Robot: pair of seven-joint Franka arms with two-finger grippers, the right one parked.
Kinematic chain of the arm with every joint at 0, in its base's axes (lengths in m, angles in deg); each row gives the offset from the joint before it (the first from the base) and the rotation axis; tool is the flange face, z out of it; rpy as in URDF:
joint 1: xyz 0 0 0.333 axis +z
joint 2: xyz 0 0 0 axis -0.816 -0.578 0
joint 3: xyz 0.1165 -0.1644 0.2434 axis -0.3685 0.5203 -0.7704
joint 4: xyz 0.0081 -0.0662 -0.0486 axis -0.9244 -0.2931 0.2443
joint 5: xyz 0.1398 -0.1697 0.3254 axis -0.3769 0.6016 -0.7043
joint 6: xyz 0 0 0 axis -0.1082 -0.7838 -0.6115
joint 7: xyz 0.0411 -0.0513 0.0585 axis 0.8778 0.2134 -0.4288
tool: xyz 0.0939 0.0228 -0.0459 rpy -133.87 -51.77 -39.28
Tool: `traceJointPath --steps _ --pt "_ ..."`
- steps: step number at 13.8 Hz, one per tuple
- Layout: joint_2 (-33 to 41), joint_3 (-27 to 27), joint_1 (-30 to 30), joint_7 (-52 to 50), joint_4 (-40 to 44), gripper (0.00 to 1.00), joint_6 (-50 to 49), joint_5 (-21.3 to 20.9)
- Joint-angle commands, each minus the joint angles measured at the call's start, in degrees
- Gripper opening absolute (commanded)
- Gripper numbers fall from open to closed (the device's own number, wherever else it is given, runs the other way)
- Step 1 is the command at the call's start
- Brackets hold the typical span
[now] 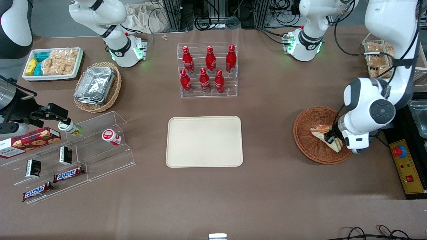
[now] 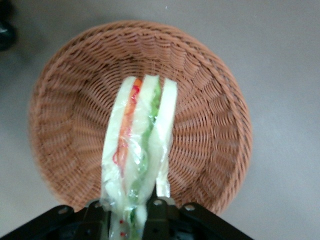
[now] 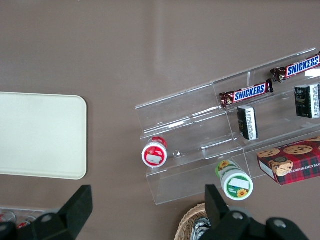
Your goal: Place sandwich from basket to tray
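Note:
The sandwich [image 1: 325,133] is a wrapped pale wedge with orange-red and green filling. It hangs over the round reddish-brown wicker basket [image 1: 308,146] toward the working arm's end of the table. My left gripper [image 1: 333,138] is shut on the sandwich's end, above the basket. In the left wrist view the sandwich [image 2: 137,150] sticks out from between the fingers [image 2: 161,210], edge up, with the basket [image 2: 210,100] below it. The cream-beige tray [image 1: 204,141] lies flat in the middle of the table, with nothing on it.
A clear rack of red bottles [image 1: 207,70] stands farther from the front camera than the tray. A yellow box with a red button [image 1: 405,165] sits beside the basket at the table's end. A clear snack shelf [image 1: 66,156] and a tan basket with foil trays [image 1: 97,86] lie toward the parked arm's end.

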Motion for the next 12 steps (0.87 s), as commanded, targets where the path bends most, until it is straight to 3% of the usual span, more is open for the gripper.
traceJointPath --steps 1,6,10,12 --pt "1.25 3.55 -0.17 -1.32 14.04 0.00 -18.68 -0.35" --pt "1.17 12.43 0.09 -1.32 27.78 0.00 -29.99 2.72" --pt "-3.91 24.98 -0.52 0.52 28.77 0.00 -27.11 2.56" --pt "-8.48 27.38 -3.40 0.62 28.07 0.00 -19.49 2.20"
